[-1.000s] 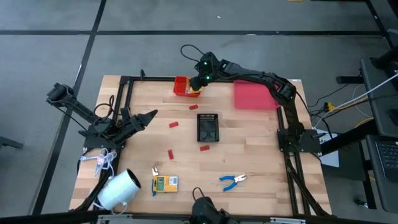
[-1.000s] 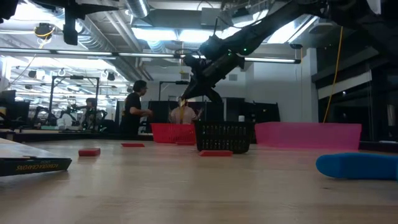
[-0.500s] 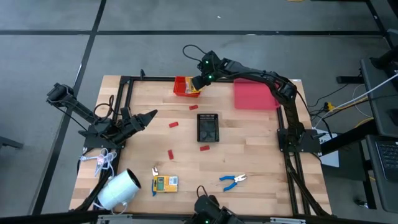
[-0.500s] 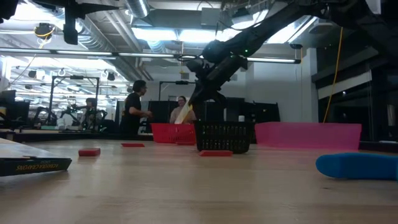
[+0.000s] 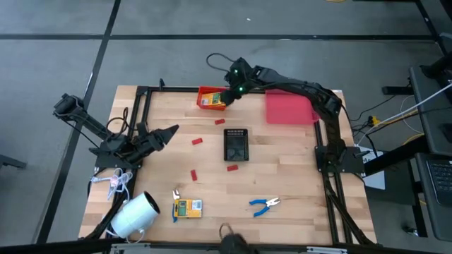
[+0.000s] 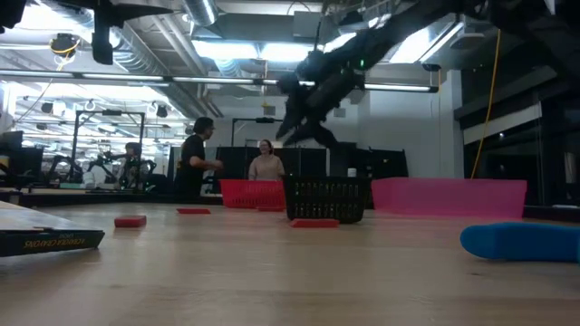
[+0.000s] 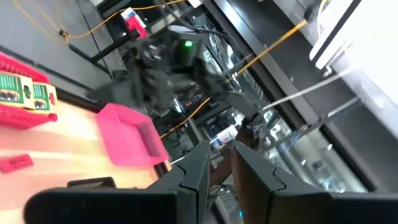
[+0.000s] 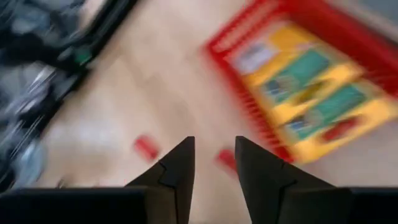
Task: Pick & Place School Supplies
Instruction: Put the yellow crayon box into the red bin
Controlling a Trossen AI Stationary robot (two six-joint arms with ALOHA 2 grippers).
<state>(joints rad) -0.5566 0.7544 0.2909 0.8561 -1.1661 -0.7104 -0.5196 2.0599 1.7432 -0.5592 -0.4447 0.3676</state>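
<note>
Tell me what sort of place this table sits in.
Probably a robotics lab or workshop: exposed ceiling ducts and strip lights, more benches with equipment, and people standing at workstations beyond the wooden table.

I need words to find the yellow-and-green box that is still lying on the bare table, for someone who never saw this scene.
Start at the big white roll in the table's near left corner. Just to its right lies the yellow-and-green box, flat on the bare wood, with a small tool touching its left edge. The other such boxes sit inside the red basket at the far edge, so this one alone is outside.
</note>
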